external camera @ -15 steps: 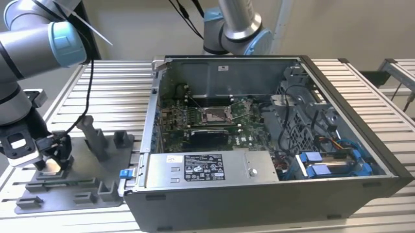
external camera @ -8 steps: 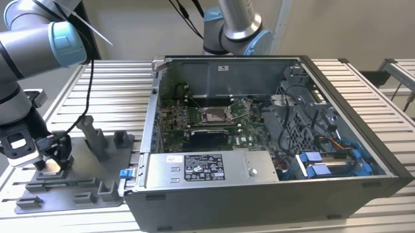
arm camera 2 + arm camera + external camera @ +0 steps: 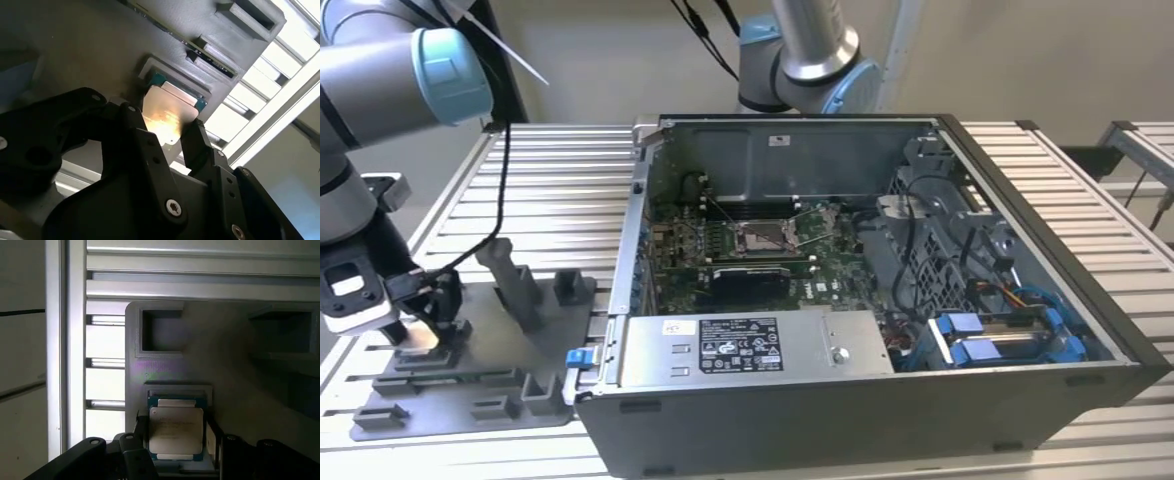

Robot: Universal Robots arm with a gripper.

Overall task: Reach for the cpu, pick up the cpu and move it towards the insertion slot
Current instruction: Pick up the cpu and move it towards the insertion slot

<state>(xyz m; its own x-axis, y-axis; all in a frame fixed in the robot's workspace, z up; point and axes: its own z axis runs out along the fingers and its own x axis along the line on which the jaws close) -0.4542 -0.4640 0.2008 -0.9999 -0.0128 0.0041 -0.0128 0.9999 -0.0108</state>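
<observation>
Straddling the cpu (image 3: 176,427), seated flat in the grey tray (image 3: 480,385) well apart from the insertion slot (image 3: 765,237), the gripper (image 3: 165,122) shows jaws spread, unclamped: reach apparently ending, and pickup calls for an even squeeze.

Silvery square cpu (image 3: 176,432), teal-green rim, flat and level in shallow recess near one edge of grey tray (image 3: 230,365). Insertion slot (image 3: 765,237): shiny metal frame, brownish centre, on green board (image 3: 834,287) inside open case (image 3: 787,150), mid-board.
</observation>
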